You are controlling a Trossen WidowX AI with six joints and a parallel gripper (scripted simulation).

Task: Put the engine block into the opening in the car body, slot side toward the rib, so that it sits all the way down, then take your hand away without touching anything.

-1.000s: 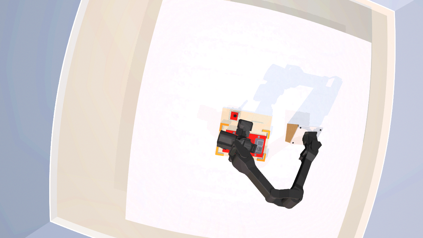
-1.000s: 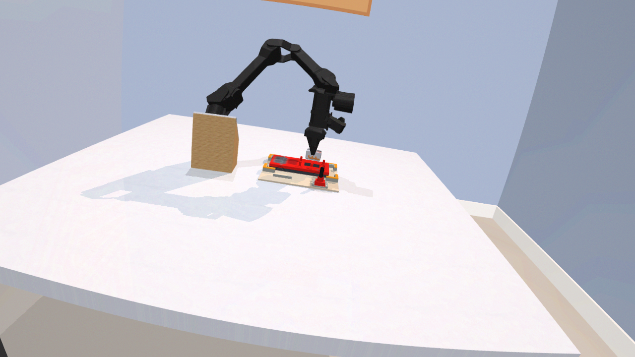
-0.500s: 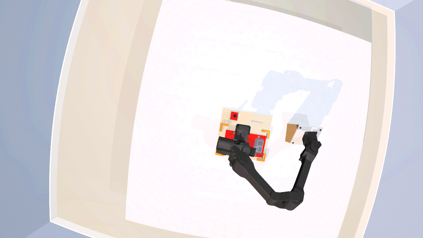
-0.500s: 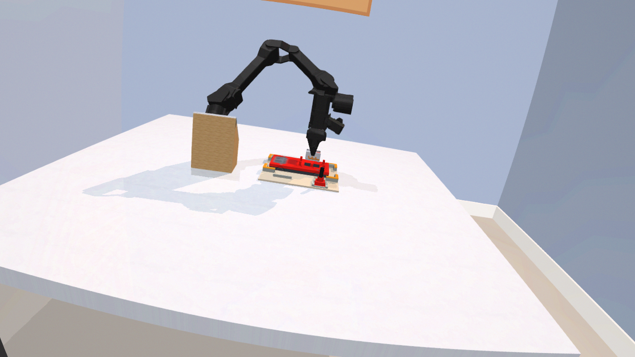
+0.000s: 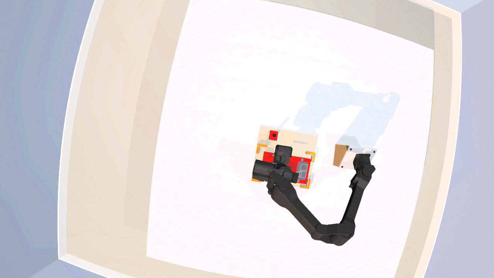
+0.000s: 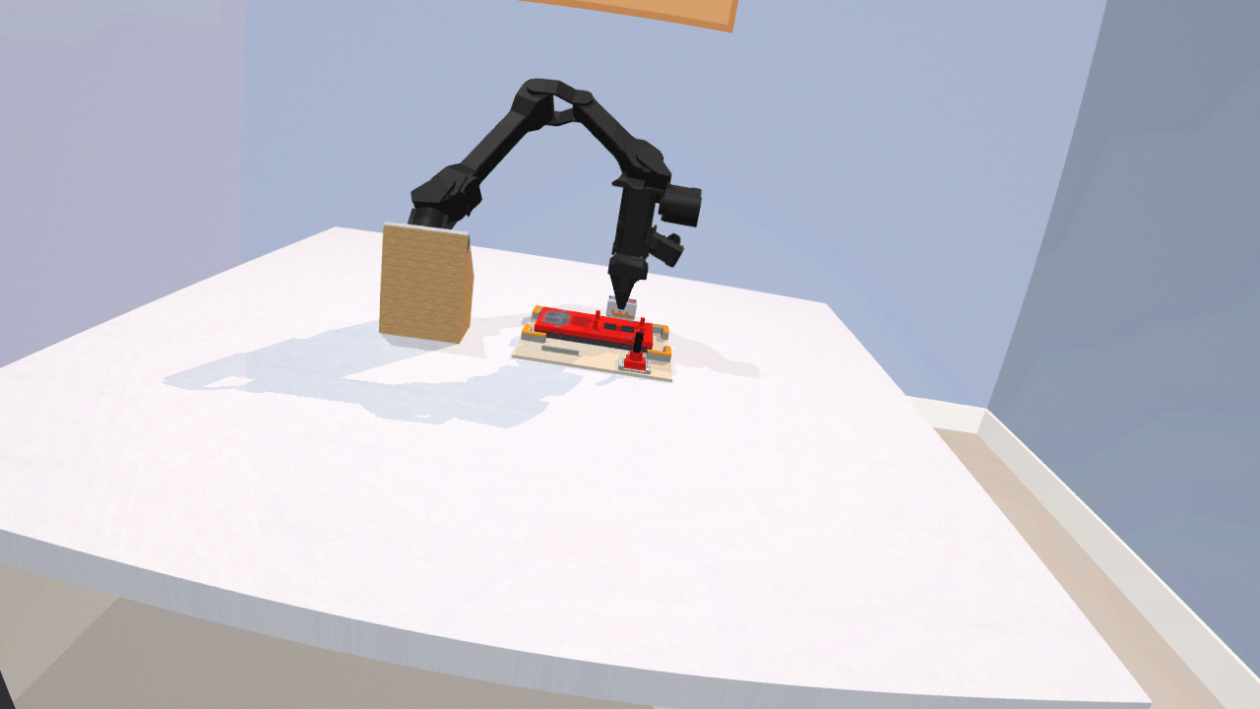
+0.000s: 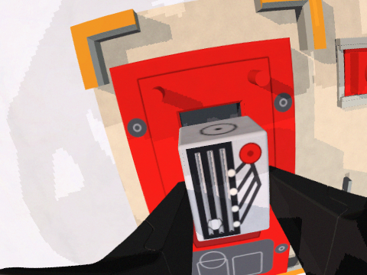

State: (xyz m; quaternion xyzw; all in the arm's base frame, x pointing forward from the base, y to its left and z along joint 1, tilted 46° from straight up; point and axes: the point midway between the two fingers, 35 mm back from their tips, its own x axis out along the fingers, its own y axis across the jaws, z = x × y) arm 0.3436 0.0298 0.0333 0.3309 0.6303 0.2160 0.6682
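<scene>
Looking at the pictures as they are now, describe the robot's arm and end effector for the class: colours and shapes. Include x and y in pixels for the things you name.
The arm (image 5: 302,211) (image 6: 497,145) is black, with slim faceted links and chunkier joints. The end effector (image 6: 621,306) (image 7: 225,182) is black too, with two tapering fingers.
</scene>
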